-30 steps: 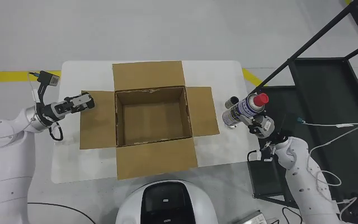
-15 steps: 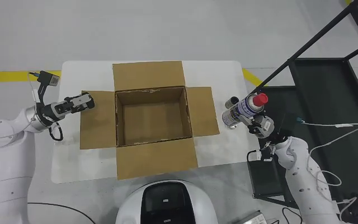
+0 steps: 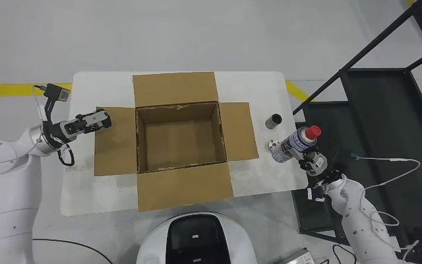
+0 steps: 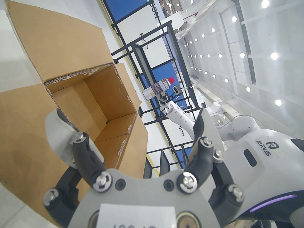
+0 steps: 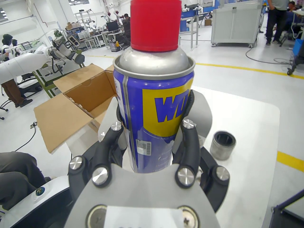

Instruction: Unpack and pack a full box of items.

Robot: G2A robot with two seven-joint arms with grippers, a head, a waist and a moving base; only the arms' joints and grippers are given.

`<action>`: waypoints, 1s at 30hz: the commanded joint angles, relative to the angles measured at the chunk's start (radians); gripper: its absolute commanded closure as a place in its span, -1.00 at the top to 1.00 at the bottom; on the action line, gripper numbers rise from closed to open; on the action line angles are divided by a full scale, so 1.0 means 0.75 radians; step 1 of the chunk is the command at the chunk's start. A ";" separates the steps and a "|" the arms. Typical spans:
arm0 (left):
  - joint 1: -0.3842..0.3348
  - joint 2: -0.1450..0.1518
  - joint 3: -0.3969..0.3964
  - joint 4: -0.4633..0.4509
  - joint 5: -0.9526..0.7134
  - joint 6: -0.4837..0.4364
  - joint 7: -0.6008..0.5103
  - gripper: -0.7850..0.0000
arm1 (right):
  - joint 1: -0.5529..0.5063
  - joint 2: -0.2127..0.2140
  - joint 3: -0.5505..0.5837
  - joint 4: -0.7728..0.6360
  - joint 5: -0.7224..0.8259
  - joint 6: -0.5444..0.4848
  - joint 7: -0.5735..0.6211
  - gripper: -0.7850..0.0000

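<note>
- At the middle of the white tabletop (image 3: 264, 86), the brown cardboard box (image 3: 175, 87) sat with all four flaps folded out flat. Its inside looked bare right down to the floor.
- At the tabletop's right edge, my right tool (image 5: 155, 129) was clamped round the middle of the blue-and-yellow spray can with the red cap (image 3: 295, 143). The can was tilted, its cap pointing away from the box, and it was well apart from the box opening.
- My left tool (image 3: 99, 120) hovered over the box's left flap, its fingers spread wide with nothing between them.
- A small grey metal cylinder (image 3: 273, 121) stood upright on the tabletop, between the box's right flap and the can.
- A small pale item (image 3: 271, 144) lay just beside the can's base. It was too small for me to name.
- I judged the unpacking to be done or nearly so, since nothing showed inside the box and the loose pieces were all out on the right side.
- I could not tell whether the can was being set down as the last thing out or lifted as the first thing back in.
- Either way, the whole packing half looked to be left: the can, the cylinder and the pale item all had to go into the box.
- Nothing yet showed whether the flaps were meant to be closed afterwards.
</note>
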 commanded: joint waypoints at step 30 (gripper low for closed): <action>0.000 0.000 0.000 0.000 0.000 0.000 0.000 1.00 | 0.123 -0.036 -0.235 0.376 -0.012 0.242 -0.106 -1.00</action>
